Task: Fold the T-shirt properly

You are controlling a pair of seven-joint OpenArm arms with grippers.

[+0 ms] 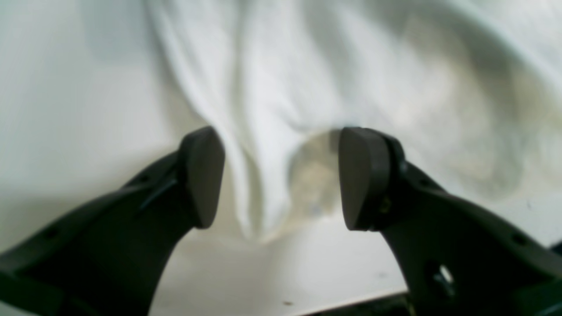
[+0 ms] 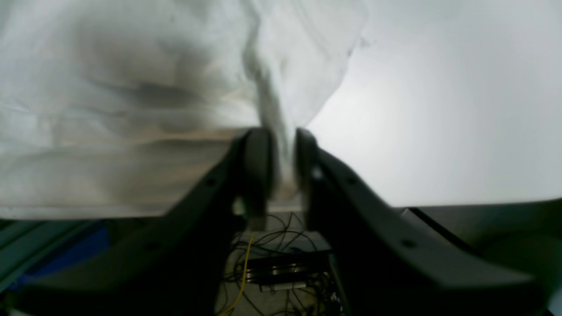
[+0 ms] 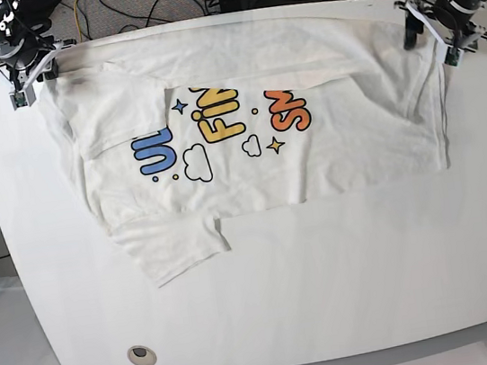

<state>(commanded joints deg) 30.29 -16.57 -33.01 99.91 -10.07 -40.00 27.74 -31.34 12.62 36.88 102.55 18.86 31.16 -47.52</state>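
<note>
White tabletop [image 3: 330, 279] up front, with a round fitting [image 3: 142, 356] around seven o'clock. Past that, the T-shirt [image 3: 252, 177] sprawls across the middle toward twelve, one sleeve [image 3: 176, 254] poking out at eight, far part flopped over some of the colourful print [image 3: 220, 124]. Way back, the right gripper [image 2: 283, 162] at ten's got fingers clamped on cloth; the left gripper [image 1: 282, 180] at two has its fingers apart, cloth between.

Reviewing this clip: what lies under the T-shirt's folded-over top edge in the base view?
Beneath the fold of the T-shirt, the printed front carries on, its blue, yellow and orange letters cut off at the fold's edge. Their covered parts, and anything else under there, cannot be seen.
</note>
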